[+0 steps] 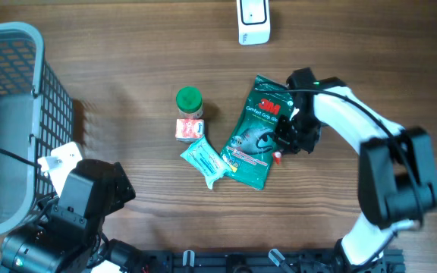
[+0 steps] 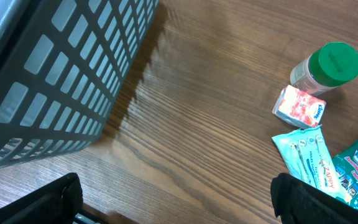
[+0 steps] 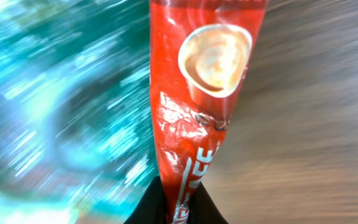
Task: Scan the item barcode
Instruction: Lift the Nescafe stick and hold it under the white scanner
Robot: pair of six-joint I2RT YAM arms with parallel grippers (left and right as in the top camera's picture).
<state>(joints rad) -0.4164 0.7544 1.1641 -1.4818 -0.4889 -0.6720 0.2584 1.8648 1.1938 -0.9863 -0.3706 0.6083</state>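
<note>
At desk centre-right, a red coffee sachet (image 3: 197, 93) is pinched by the right end effector (image 1: 290, 139) at the edge of the green 3M pack (image 1: 258, 130).
Right end effector is clenched on one end of the sachet, and the rest of the strip sticks out past the fingers; can't tell if it's lifted off the desk (image 1: 127, 68). Left end effector (image 2: 179, 211) is released, holding nothing, by the grey basket (image 1: 10, 34). White scanner (image 1: 253, 21) sits well apart at the far desk edge. Likely risks: glossy foil held by its tip could slip or swing. Barcode face isn't visible, so it may reach the scanner turned the wrong way. The 3M pack right beside it could get dragged. Wipes packet (image 1: 205, 161) and green-lidded jar (image 1: 189, 101) lie left, out of the way.
</note>
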